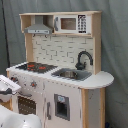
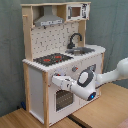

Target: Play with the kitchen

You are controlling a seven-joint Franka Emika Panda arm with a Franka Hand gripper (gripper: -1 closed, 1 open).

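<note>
The kitchen (image 1: 57,52) of pale wood and white panels fills the middle of the first exterior view, with its black-red hob (image 1: 36,66), black faucet (image 1: 84,59), sink (image 1: 70,74), grey hood (image 1: 39,27) and microwave (image 1: 72,23). In the second exterior view the kitchen (image 2: 55,37) stands at the left. My white arm reaches in from the second exterior view's right. My gripper (image 2: 54,80) sits against the front panel just above the oven door (image 2: 62,100), below the hob (image 2: 52,59). In the first exterior view the gripper (image 1: 6,86) shows at the left edge beside the knobs (image 1: 32,84).
The kitchen stands on a wooden surface (image 2: 110,112) in front of a grey curtain (image 2: 115,30). A small door with a dark window (image 1: 61,106) sits under the sink. The rounded counter end (image 1: 97,79) sticks out past the sink.
</note>
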